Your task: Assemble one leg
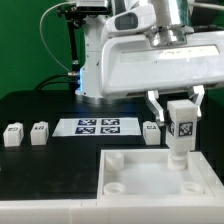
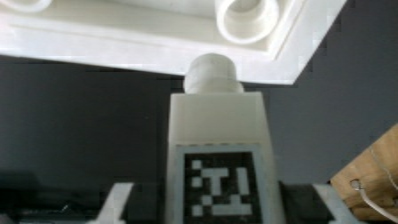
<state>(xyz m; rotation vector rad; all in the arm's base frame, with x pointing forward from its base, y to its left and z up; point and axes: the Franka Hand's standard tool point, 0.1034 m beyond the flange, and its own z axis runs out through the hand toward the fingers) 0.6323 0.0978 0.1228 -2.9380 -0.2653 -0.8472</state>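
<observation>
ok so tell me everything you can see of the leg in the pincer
The small white block-shaped plastic leg is a smooth squarish column with black-and-white square tags on at least two faces and a narrower round peg at its lower end. It hangs upright, clamped in the white two-finger pincer, above the edge of the large white square tray; whether the peg touches it is unclear.

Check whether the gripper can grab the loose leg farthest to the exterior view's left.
Probably not: the gripper is shut on another leg over the tray; the loose leg itself lies unobstructed.
</observation>
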